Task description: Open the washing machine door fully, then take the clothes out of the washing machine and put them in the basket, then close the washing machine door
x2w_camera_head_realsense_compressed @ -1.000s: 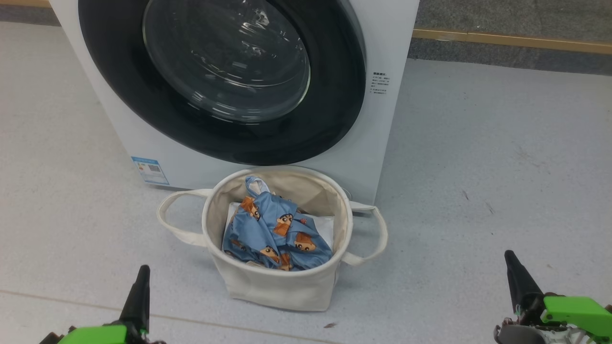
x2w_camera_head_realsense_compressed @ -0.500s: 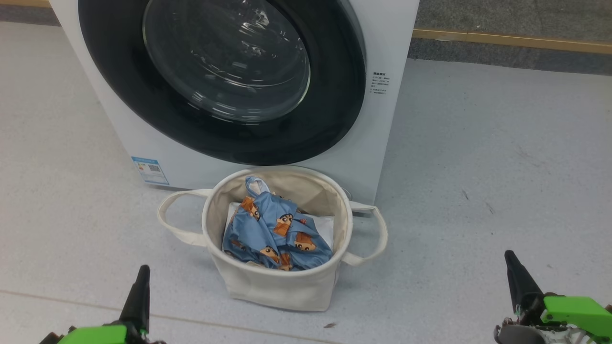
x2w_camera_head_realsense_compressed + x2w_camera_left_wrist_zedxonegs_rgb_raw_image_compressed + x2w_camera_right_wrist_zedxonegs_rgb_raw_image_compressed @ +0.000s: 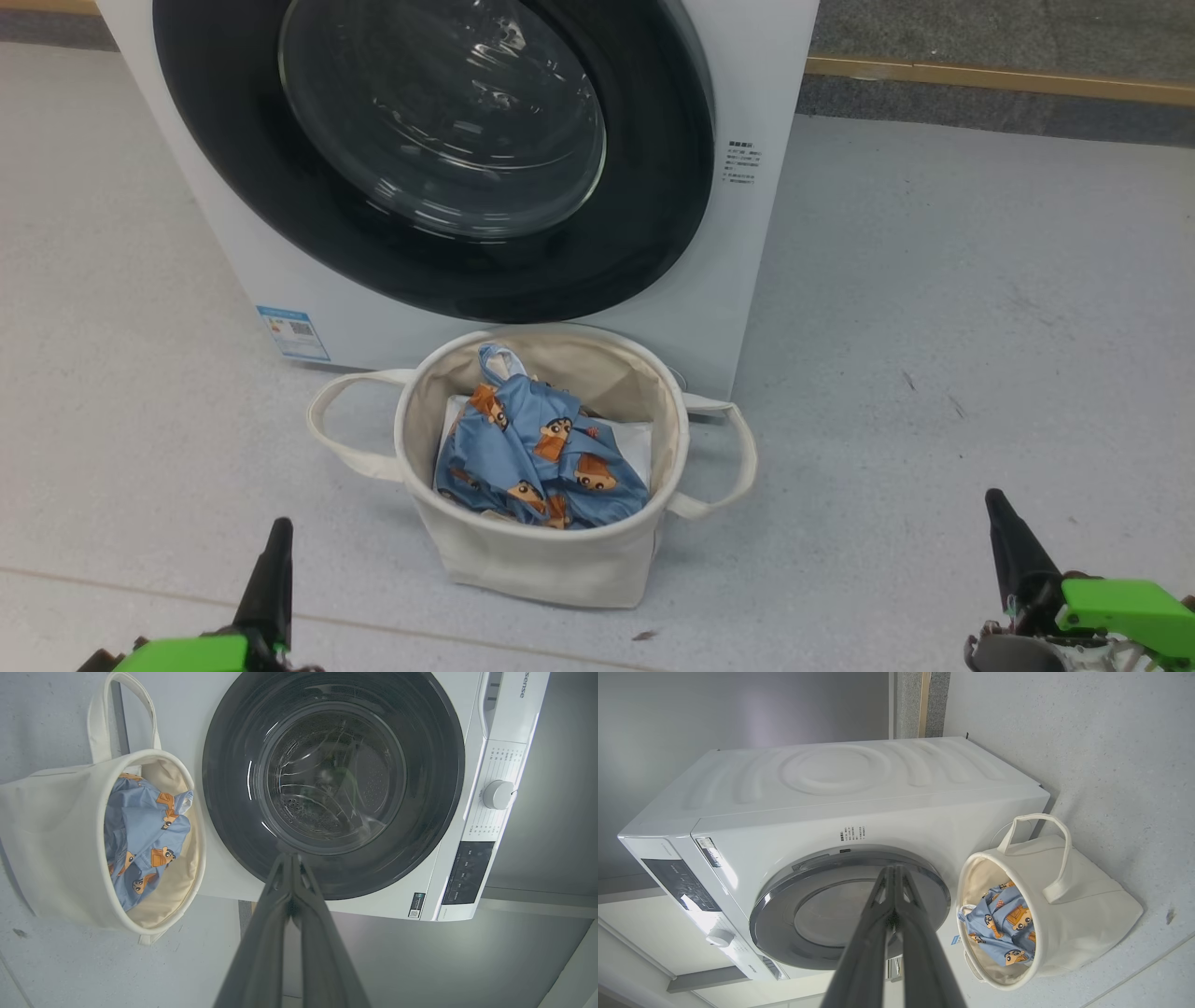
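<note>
Both our left gripper (image 3: 277,532) and right gripper (image 3: 995,499) hang low, dark fingers pressed together, empty. The light-blue cartoon-print clothes (image 3: 537,457) lie in the round cream canvas basket (image 3: 541,569) before the big white washing machine (image 3: 761,84), its round black-rimmed glass door (image 3: 653,233) shut. We judge every step done; next, simply rest

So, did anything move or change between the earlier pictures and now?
Nothing visibly changed. The washing machine door is shut, the clothes lie in the basket, and the left gripper and the right gripper stay shut, low, touching nothing.
</note>
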Tool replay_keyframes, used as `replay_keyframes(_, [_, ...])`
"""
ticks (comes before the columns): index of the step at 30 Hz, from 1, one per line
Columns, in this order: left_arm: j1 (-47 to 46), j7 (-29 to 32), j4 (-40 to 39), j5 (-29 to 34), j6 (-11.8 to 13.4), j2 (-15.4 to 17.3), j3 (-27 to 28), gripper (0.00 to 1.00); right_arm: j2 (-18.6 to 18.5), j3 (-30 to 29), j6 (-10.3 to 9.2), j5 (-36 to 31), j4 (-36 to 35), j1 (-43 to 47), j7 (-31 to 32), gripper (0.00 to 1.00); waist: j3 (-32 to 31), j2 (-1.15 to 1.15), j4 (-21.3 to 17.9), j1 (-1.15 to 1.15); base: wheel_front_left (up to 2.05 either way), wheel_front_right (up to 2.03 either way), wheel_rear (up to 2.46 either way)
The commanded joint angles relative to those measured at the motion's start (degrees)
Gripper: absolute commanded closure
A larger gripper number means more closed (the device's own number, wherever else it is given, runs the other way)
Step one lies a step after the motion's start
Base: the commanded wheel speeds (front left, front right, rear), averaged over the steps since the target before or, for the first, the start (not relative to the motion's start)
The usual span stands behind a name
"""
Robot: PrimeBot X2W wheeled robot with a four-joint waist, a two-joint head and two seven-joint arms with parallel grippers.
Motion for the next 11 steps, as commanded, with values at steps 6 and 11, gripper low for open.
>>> replay_keyframes(6, [-2.58, 0.51, -2.08, 0.3, -0.41, 0.4, 1.97, 1.0, -0.38, 1.04, 0.01, -0.2, -1.75, -2.8, 0.44, 1.0, 0.0, 0.0, 0.0, 0.0, 0.0, 0.0, 0.0])
replay_keyframes(11, [-2.58, 0.51, -2.08, 0.3, -0.41, 0.4, 1.97, 1.0, -0.38, 1.04, 0.01, -0.21, -1.75, -2.8, 0.44, 1.0, 0.0, 0.0, 0.0, 0.0, 0.0, 0.0, 0.0])
